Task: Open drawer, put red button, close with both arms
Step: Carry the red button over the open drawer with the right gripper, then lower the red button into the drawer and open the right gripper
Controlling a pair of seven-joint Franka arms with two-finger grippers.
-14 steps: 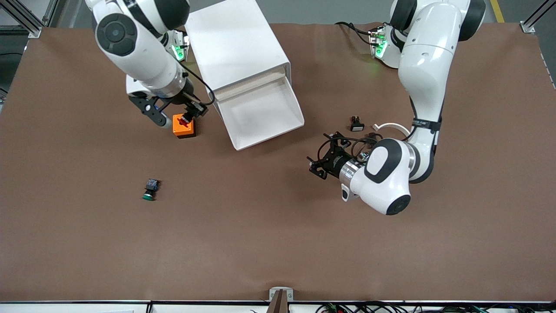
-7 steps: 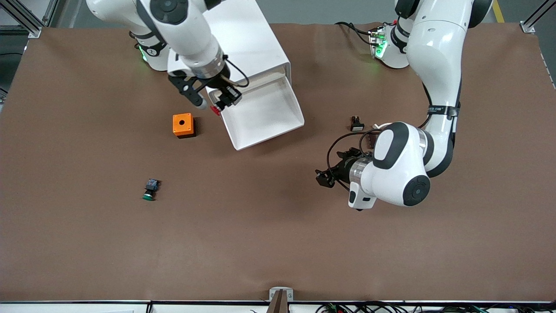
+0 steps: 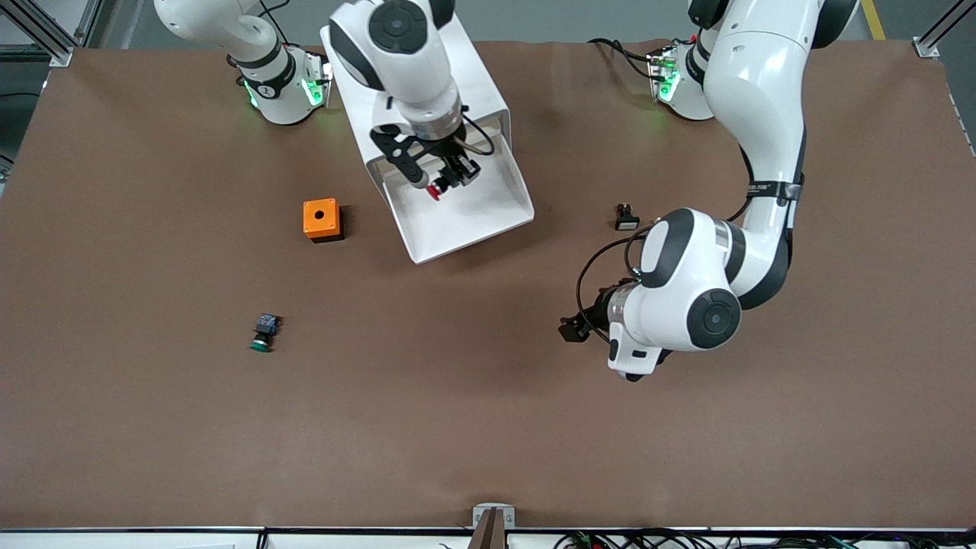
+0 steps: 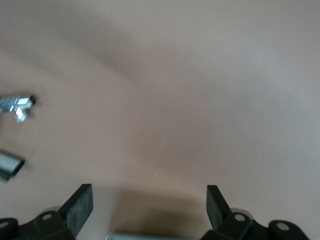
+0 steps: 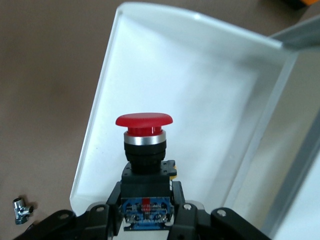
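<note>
The drawer [image 3: 488,210] stands pulled out of the white cabinet [image 3: 479,88], its tray open to view. My right gripper [image 3: 448,177] is over the tray, shut on the red button [image 3: 435,191]. In the right wrist view the right gripper [image 5: 146,207] clamps the button's black-blue body, and the red button [image 5: 144,122] has its red cap pointing over the white tray [image 5: 210,85]. My left gripper [image 3: 573,328] is well above bare table toward the left arm's end, nearer the front camera than the drawer. In the left wrist view the left gripper [image 4: 147,205] is open and empty.
An orange box [image 3: 321,219] with a hole on top sits beside the drawer toward the right arm's end. A green-capped button [image 3: 263,334] lies nearer the front camera. A small black-and-white part [image 3: 626,218] lies by the left arm. Small metal pieces [image 4: 17,106] lie on the table.
My right gripper carried the red button, already in its grip, away from above the orange box and over the open drawer. My left arm turned and its gripper shifted a little toward the front camera.
</note>
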